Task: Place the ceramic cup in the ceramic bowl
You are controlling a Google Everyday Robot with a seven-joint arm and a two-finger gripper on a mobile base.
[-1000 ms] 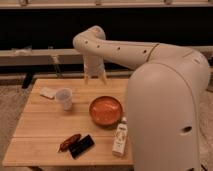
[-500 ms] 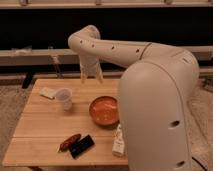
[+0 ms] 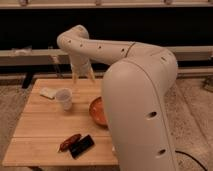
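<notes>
Swung leftward since half a second ago: thick pale arm (image 3: 142, 105), now filling the right half of the frame and covering the white bottle that showed at the table's lower right edge before. Shifted a little left with it: claw (image 3: 83, 79), hanging at upper centre over the far edge of the wooden table (image 3: 35, 131), fingers pointing down, spread apart, released, grasping nothing.

At the left of the table, a small flat white piece (image 3: 48, 93). Just right of it, the cup (image 3: 64, 98), upright on the wood, below and left of the claw, well outside the bowl, same spot as before; inside too dim to make out. Toward the lower centre, a reddish-brown lump (image 3: 69, 142) and, touching or nearly touching it, a flat black item (image 3: 82, 146); hard to say what either is. Right of the cup, the bowl (image 3: 97, 111): only its left part visible, glossy orange inside, the rest cut off behind the arm, contents there hidden.
</notes>
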